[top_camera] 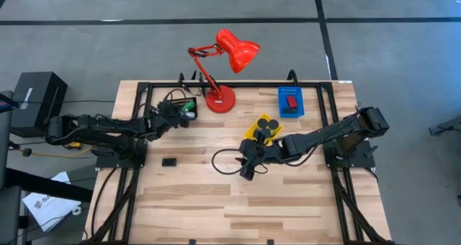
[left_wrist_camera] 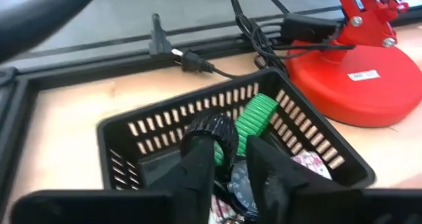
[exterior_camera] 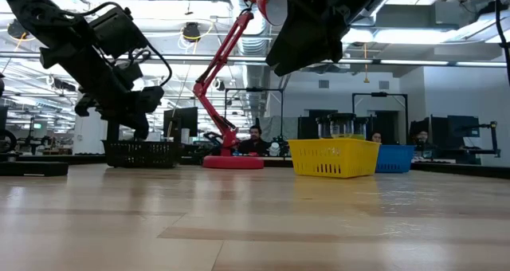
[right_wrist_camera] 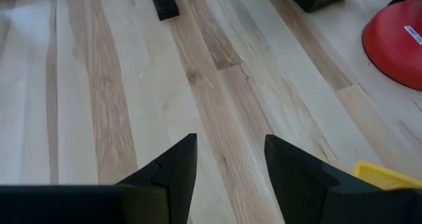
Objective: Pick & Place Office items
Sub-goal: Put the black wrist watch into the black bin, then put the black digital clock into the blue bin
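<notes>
A black slotted tray stands at the table's far left, beside the red lamp's base. A green cylinder lies in it against the far wall, and a black tape roll lies beside the cylinder. My left gripper reaches slanting down into this tray, open by a narrow gap, its tips just short of the roll and the cylinder. A small black block lies flat on the bare wood. My right gripper hovers open over the table's middle, nothing between its fingers. My left gripper has one fingertip right at the black tape roll's near side. Whether it touches the roll, I cannot tell. Nothing is pinched between the two fingers.
The red desk lamp stands at the far middle, its cord and plug behind the black tray. A yellow tray holds clear jars with black lids, and a blue tray holds a red block. The near half of the table is bare wood.
</notes>
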Motion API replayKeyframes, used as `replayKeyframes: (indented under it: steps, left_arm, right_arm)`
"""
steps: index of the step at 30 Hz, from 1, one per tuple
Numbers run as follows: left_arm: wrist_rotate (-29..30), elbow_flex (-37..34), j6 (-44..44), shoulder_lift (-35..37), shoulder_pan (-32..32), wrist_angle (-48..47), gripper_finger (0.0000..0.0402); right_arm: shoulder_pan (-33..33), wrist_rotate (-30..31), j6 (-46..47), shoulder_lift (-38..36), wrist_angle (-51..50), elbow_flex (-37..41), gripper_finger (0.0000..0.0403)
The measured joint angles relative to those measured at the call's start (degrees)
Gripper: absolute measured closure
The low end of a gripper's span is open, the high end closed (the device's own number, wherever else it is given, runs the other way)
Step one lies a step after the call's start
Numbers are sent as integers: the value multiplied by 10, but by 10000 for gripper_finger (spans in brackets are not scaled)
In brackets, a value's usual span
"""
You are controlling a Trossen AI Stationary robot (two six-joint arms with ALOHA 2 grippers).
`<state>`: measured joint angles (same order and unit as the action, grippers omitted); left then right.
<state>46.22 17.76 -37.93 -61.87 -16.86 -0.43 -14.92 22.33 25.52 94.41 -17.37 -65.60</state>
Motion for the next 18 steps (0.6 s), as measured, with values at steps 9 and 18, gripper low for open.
replayKeyframes:
  steps: [9,18]
  left_arm:
    - [-3,2,2,23,10,0,258]
    - [-80,2,2,161,44,5,254]
  right_arm:
    - [0,0,0,0,-1,0,234]
    - [0,0,0,0,-1,0,234]
